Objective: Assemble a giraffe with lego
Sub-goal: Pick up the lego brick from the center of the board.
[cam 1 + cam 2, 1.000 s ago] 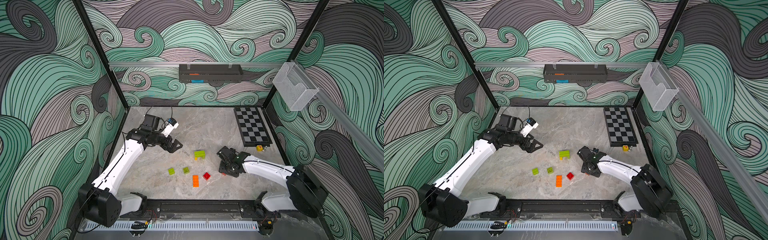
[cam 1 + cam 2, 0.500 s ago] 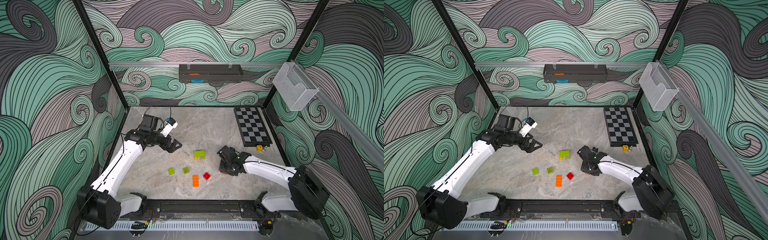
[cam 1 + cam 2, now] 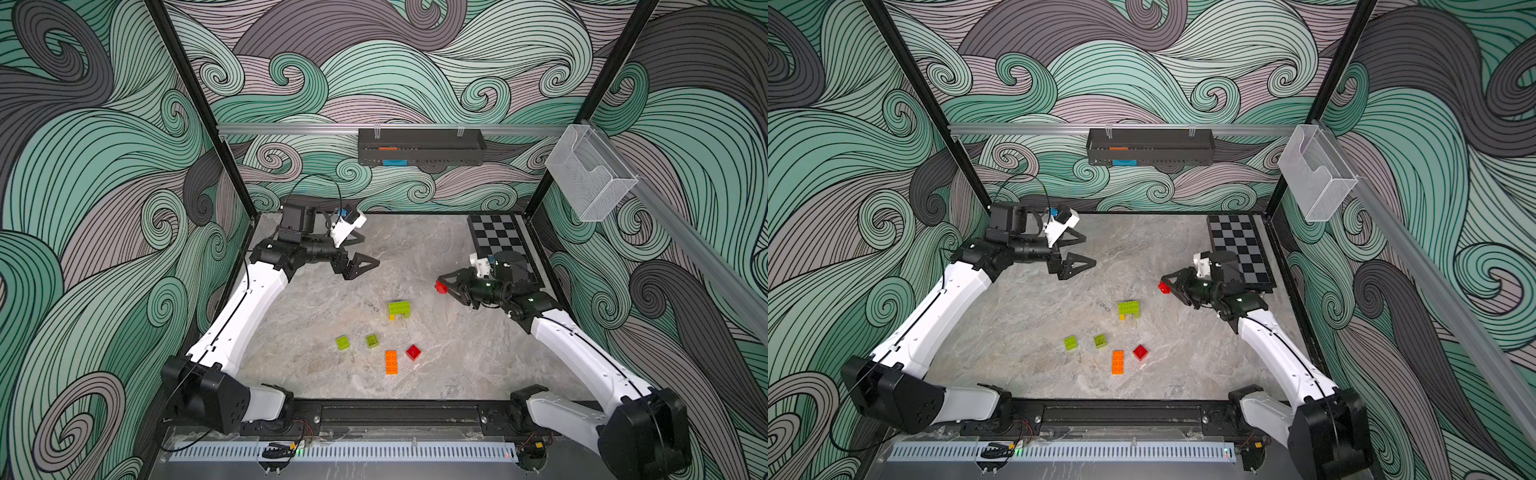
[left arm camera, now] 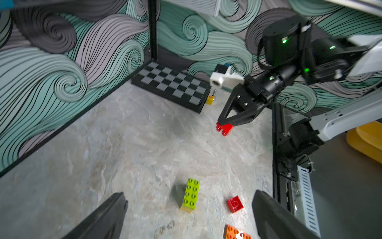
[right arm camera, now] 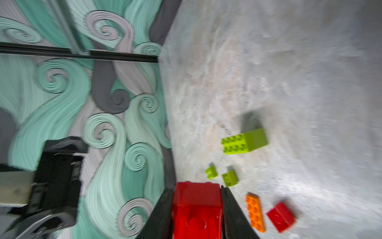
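The right pincer [image 3: 444, 286] is pinched on a red brick [image 3: 439, 286] and holds it clear of the tabletop [image 3: 316, 316], right of centre in both top views. In the right wrist view the fingers [image 5: 163, 213] bear flat on two opposite side walls of the brick, leaving the studded top and the hollow underside free. The left pincer [image 3: 368, 252] is spread wide and empty, above the tabletop at the upper left of centre. The partly built body [image 3: 400, 309], a long green brick seated on a yellow leg and what appears to be a green one, stands at the centre of the frame. Two small green bricks [image 3: 343, 343], an orange brick [image 3: 391, 362] and a second red brick [image 3: 413, 352] lie loose below it, apart from one another. Each brick is judged light, rigid and not fragile, with smooth glossy walls that may slip under a weak or skewed grip. Take hold across two parallel side walls at mid-height, never on the studs or on a corner. Joining calls for a firm, square press. The body is likely to slide or tip on the smooth tabletop under that press, so bracing it with the free pincer across its long side walls is advisable.
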